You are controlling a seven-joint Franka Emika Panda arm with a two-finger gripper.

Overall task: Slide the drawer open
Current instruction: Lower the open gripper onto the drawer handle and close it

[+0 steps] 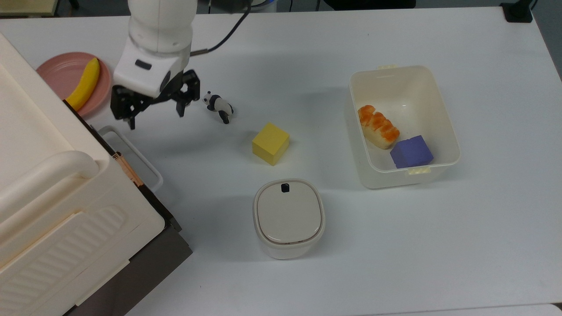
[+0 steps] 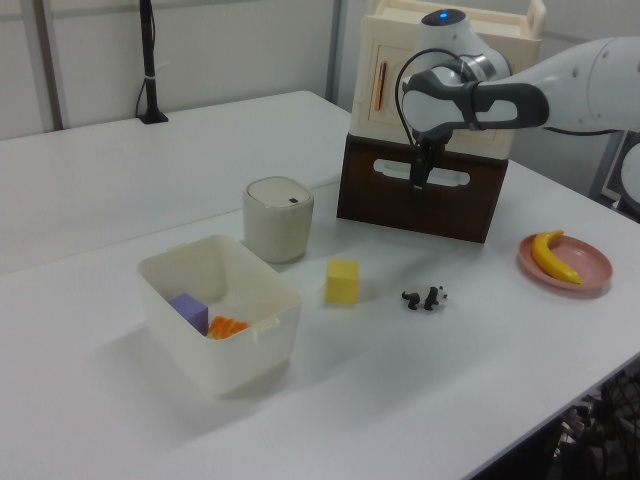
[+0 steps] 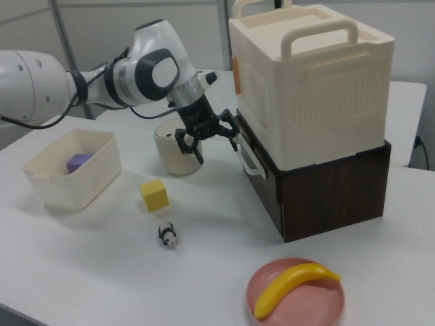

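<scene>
The drawer is the dark brown base under the cream cabinet, and it sits shut, flush with the body. Its white loop handle sticks out from the front panel. My gripper hangs open just in front of the handle's far end in the top view, with nothing between its fingers. In the right view the gripper hovers beside the handle, slightly above it and not touching. From the left view the gripper points down in front of the handle.
A panda toy lies close to the gripper. A yellow cube and a lidded cream canister stand mid-table. A pink plate holds a banana. A white tub holds bread and a purple cube.
</scene>
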